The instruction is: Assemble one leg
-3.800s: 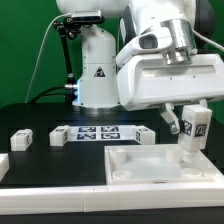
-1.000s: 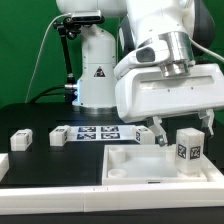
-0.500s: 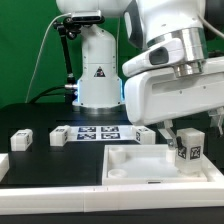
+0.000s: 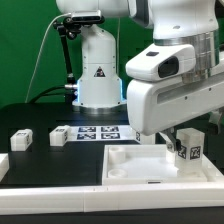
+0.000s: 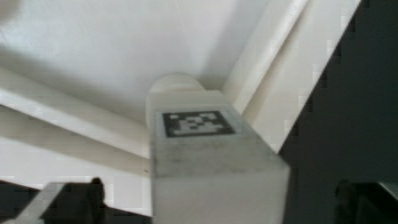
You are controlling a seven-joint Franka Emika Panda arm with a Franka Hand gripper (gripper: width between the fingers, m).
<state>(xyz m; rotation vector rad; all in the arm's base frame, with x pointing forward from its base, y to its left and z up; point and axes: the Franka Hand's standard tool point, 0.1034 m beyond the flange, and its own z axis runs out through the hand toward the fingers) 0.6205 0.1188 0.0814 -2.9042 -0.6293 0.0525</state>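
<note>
1. I am holding my pincer [image 5: 214,205] open, with one finger on each side of the leg [image 4: 187,148], and the fingers [image 5: 68,205] are not touching it.
2. The leg is standing upright at a corner of the large white piece [image 4: 130,172], on the exterior view's right.

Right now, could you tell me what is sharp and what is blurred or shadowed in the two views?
Wrist view: the marker on the leg is soft but readable; the fingertips are dark, out-of-focus blurs. Exterior view: evenly lit, no strong glare; the tags on the marker board look fairly crisp.
</note>
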